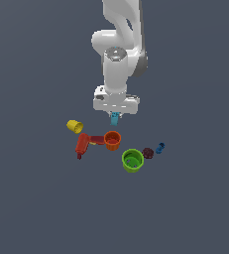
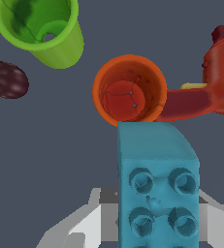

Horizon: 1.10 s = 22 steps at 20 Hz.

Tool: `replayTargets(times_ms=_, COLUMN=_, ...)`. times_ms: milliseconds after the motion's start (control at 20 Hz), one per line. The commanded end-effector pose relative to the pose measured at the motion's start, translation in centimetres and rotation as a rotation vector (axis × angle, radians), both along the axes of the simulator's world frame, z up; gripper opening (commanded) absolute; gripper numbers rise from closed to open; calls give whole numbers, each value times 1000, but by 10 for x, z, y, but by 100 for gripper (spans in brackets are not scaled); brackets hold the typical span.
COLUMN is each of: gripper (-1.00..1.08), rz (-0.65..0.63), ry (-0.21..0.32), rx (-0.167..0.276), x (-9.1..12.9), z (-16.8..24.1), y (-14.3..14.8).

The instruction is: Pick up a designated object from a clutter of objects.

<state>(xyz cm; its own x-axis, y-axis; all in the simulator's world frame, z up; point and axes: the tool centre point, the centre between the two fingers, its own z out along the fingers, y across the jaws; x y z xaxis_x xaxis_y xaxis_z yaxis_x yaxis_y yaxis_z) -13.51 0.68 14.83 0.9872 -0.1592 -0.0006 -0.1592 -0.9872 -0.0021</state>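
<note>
The designated object, a light teal-blue block with a bumpy studded face, hangs between the fingers of my gripper, lifted clear of the floor. In the wrist view the block fills the lower middle, with grey fingers on either side of it. The gripper is shut on it. The clutter lies below: an orange cup, a green cup, a red drill-like tool, a yellow cup on its side, and a dark maroon lump.
A tiny darker blue round piece lies at the exterior view's right of the maroon lump. The orange cup stands upright almost directly under the held block. The floor is a plain dark grey surface.
</note>
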Motion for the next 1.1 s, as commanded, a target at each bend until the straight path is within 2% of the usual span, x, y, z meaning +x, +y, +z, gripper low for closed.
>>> replayTargets(times_ms=0, gripper=-100, rz=0, ry=0, rx=1, x=1, z=21, y=-6)
replayTargets(times_ms=1050, gripper=-100, rz=-1, ry=0, rx=0, x=16, z=202, y=-65)
